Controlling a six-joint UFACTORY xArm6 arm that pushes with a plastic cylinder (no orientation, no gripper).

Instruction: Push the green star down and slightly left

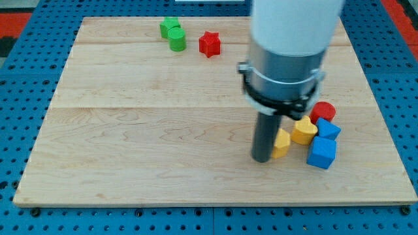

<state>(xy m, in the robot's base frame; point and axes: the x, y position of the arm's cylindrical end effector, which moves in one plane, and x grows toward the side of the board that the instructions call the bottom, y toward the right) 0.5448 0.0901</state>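
Observation:
Two green blocks touch near the board's top left. The upper one looks like the green star, and the lower one is a green cylinder. My tip rests on the board far to their lower right, right beside the left side of a yellow block. The arm's white and grey body hides part of the board above the tip.
A red star lies just right of the green blocks. Right of my tip is a cluster: a second yellow block, a red cylinder, and two blue blocks. The wooden board sits on blue pegboard.

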